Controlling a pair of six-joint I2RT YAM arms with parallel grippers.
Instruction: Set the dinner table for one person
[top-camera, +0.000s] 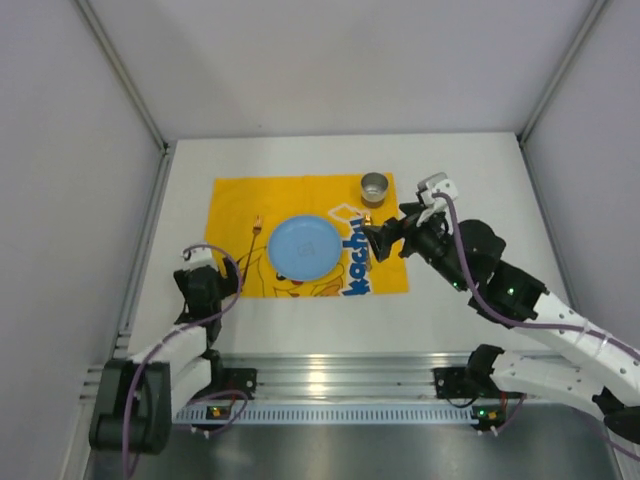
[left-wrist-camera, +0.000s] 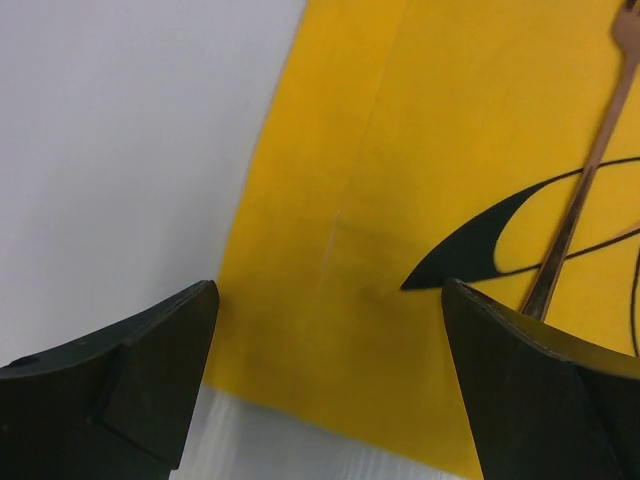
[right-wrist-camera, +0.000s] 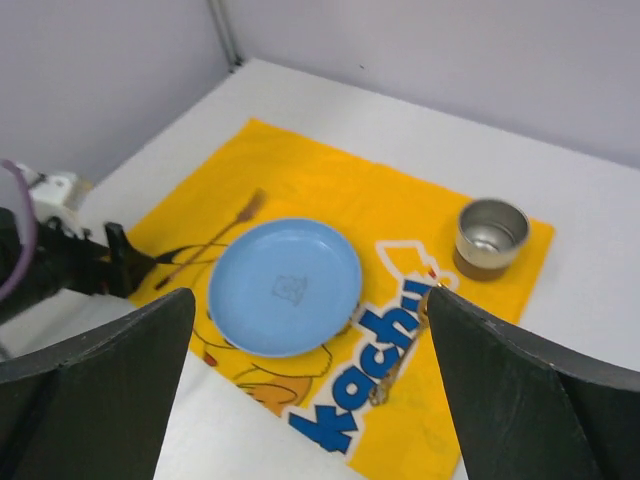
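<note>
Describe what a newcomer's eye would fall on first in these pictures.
A bright yellow mat lies in the middle of the white table, with a blue plate at its centre. A fork lies left of the plate and a metal cup stands at the mat's far right corner. The right gripper hovers open just right of the plate.

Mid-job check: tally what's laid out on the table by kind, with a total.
Yellow mat: 1
Blue plate: 1
Metal cup: 1
Cutlery: 2, a fork left of the plate and a second piece right of it, type unclear
Total: 5
</note>
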